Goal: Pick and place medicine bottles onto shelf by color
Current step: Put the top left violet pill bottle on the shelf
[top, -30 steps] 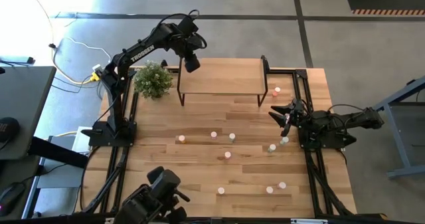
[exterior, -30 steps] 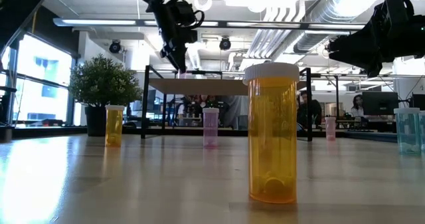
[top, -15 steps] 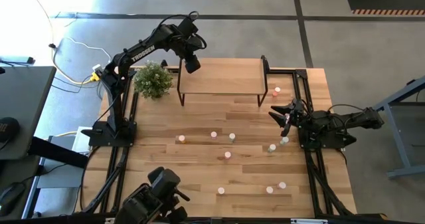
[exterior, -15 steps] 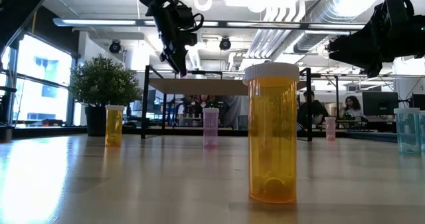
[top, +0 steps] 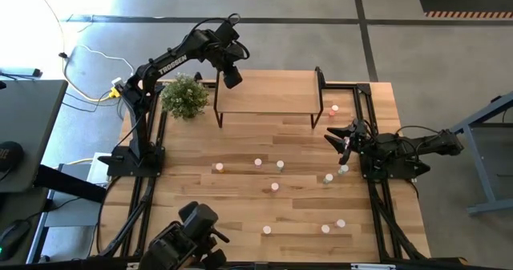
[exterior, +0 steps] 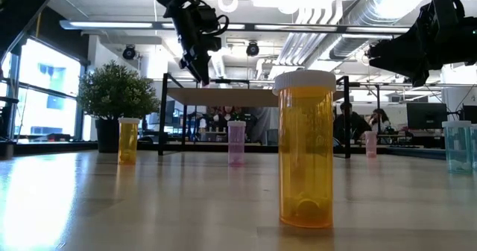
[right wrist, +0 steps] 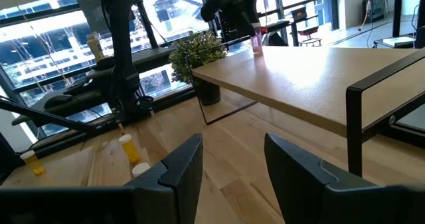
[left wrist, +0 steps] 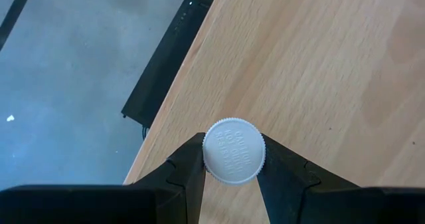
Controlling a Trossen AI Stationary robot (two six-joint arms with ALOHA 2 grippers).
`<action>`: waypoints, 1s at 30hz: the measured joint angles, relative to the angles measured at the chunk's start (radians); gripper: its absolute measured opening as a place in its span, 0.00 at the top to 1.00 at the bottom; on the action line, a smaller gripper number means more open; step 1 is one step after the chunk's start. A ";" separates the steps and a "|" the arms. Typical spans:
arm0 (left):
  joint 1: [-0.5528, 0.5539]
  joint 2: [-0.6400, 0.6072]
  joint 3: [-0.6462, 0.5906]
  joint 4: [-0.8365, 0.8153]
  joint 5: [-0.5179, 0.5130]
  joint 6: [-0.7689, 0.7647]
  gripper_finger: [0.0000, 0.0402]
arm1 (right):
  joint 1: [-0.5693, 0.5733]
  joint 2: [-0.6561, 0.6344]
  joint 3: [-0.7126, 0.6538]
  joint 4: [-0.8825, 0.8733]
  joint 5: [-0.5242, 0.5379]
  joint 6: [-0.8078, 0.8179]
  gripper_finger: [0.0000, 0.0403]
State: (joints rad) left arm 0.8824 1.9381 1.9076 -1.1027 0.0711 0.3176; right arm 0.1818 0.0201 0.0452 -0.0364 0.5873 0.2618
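My left gripper [top: 231,78] hangs over the far left corner of the light-wood shelf [top: 268,94] and is shut on a pink medicine bottle with a white cap [left wrist: 233,151]. The right wrist view shows that bottle [right wrist: 255,43] upright at the shelf's corner. My right gripper [top: 338,139] hovers open and empty above the table's right side. Several other bottles stand on their bases on the tabletop, among them an orange one [top: 218,167], a pink one [top: 258,163] and one beside the shelf's right legs [top: 334,108]. My left gripper pinches the bottle's white cap [left wrist: 260,159] between its two fingers, one on each side, coming from above and pointing down. The bottle stays upright below the fingers. Its base seems to rest on the shelf board [right wrist: 292,71], though I cannot tell for sure.
A green potted plant [top: 184,95] stands just left of the shelf, close to the left arm. A large orange bottle [exterior: 305,158] stands near the low camera. Two pale bottles [top: 343,170] stand below my right gripper. Black frame rails run along both table sides.
My left gripper has stayed in place above the shelf top with the pink bottle still between its fingers. The right arm has kept still.
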 joint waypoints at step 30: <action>-0.001 0.000 0.000 -0.025 -0.004 0.027 0.66 | 0.000 0.000 0.000 0.000 0.000 0.000 0.62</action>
State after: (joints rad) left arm 0.8819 1.9377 1.9079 -1.1275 0.0673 0.3443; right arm 0.1814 0.0202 0.0452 -0.0364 0.5873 0.2615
